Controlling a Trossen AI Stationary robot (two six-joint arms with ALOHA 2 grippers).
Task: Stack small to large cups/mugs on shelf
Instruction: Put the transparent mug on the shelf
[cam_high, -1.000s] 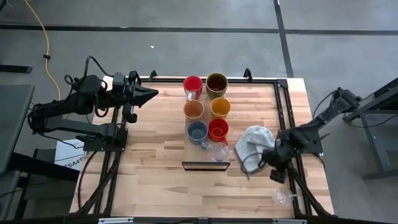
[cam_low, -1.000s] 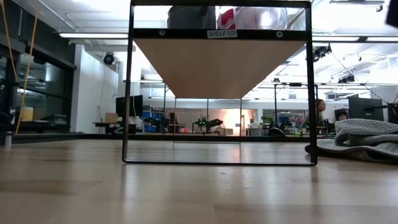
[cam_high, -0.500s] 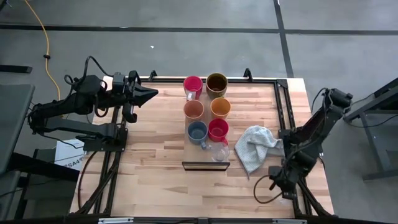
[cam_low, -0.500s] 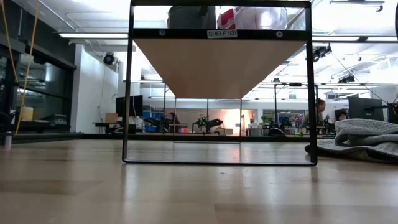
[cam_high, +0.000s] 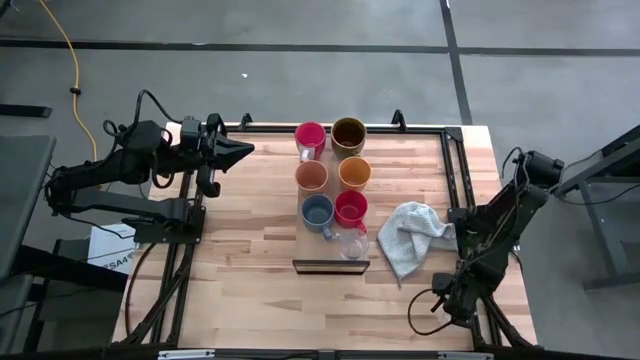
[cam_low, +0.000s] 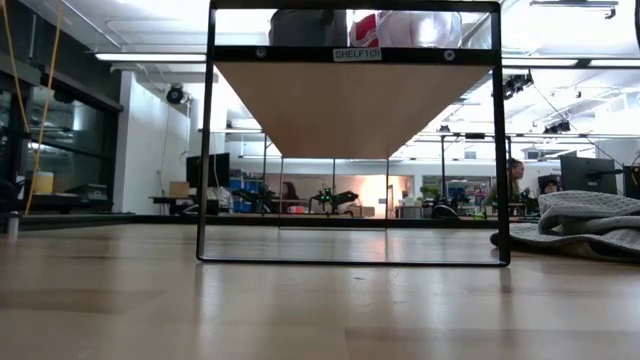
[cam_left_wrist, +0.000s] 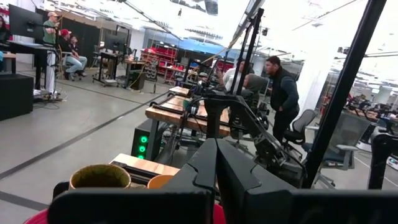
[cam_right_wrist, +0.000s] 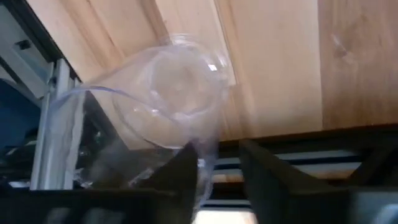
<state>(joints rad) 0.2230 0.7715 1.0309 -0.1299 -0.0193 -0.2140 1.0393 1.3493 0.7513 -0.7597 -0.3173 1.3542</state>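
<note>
The table (cam_high: 250, 260) carries the shelf (cam_high: 331, 264) at centre, seven cups lined on it. The cloth (cam_high: 412, 232) sits at four o'clock. The right hand (cam_high: 450, 302) has dropped to five o'clock, fingers narrowing around the stray glass cup (cam_right_wrist: 177, 93); the left hand (cam_high: 243, 149), together, waits at ten.

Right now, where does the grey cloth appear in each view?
High view: the grey cloth lies on the table, right of the shelf.
Low view: the cloth is at the right edge, beside the shelf.
Left wrist view: not in it.
Right wrist view: not in it.
Shared landmark: the shelf.
</note>
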